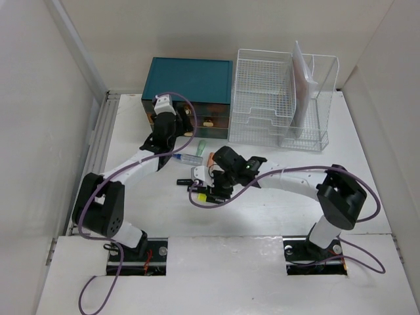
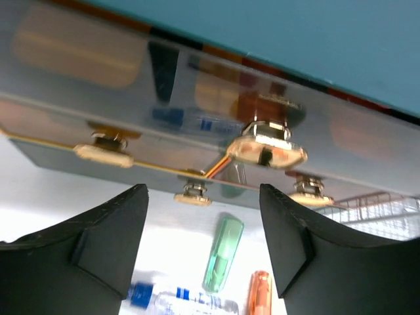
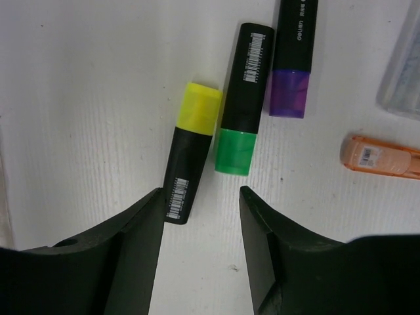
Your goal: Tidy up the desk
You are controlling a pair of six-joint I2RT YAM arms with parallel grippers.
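The white desk (image 1: 295, 197) holds a cluster of small items at its middle. My right gripper (image 1: 211, 190) is open and empty just above them; in the right wrist view (image 3: 200, 216) a yellow-capped highlighter (image 3: 190, 154), a green-capped one (image 3: 243, 98) and a purple one (image 3: 292, 59) lie side by side just ahead of the jaws. My left gripper (image 1: 178, 130) is open and empty (image 2: 203, 223), close to the gold knobs (image 2: 266, 147) of the teal drawer cabinet (image 1: 190, 82). A green translucent pen-like item (image 2: 222, 254), an orange one (image 2: 259, 294) and a clear bottle with a blue cap (image 2: 177, 300) lie below it.
A white wire basket (image 1: 275, 98) with a white sheet stands at the back right, next to the cabinet. A grey rail (image 1: 98, 144) runs along the desk's left edge. The orange item (image 3: 384, 157) lies behind the highlighters. White walls enclose the desk.
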